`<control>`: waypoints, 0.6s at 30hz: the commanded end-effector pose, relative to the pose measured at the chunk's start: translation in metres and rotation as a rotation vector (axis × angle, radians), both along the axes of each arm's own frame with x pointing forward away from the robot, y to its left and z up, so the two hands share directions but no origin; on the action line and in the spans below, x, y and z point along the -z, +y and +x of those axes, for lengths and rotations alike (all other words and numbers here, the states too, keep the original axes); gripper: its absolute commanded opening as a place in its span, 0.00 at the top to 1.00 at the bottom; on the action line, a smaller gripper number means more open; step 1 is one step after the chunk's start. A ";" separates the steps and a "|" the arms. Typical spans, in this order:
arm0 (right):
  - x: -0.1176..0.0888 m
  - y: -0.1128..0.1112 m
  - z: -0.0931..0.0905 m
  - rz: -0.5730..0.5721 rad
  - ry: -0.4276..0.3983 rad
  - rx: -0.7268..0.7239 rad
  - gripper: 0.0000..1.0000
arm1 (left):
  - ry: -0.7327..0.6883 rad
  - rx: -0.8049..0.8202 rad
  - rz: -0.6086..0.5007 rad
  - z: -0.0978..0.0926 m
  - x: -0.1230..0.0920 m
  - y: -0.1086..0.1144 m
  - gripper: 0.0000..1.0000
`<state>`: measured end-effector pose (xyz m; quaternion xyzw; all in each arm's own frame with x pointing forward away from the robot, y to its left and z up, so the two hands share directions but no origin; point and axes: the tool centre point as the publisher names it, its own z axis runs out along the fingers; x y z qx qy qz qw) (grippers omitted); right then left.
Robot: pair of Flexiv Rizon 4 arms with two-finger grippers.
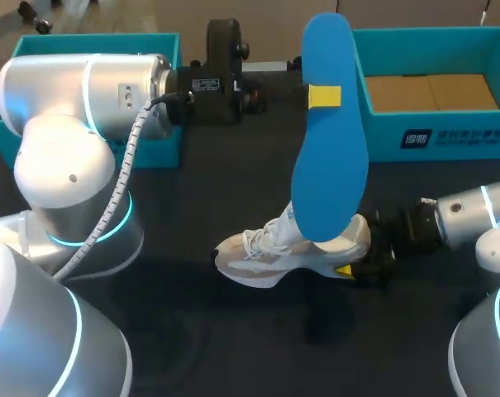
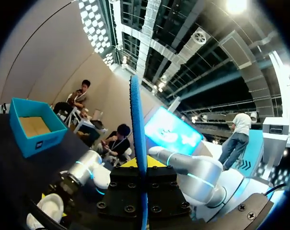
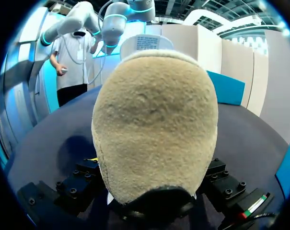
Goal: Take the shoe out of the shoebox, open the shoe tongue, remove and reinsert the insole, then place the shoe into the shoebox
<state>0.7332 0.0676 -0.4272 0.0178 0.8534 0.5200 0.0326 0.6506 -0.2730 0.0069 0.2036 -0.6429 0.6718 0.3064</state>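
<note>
Shoebox holds what looks like brown cardboard; shoe sits outside it.

The shoe, white and beige with white laces, sits on its sole in the middle of the table, with its toe to the left and its beige suede heel to the right. The blue insole stands on end in the air above it, broad end down. Its lower end overlaps the shoe's opening; contact cannot be told. The teal shoebox lies open at the far right, with brown card inside.
</note>
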 end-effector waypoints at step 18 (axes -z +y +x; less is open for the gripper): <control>0.000 0.001 0.000 -0.004 -0.001 0.001 1.00 | 0.104 0.009 0.025 -0.042 0.011 0.011 1.00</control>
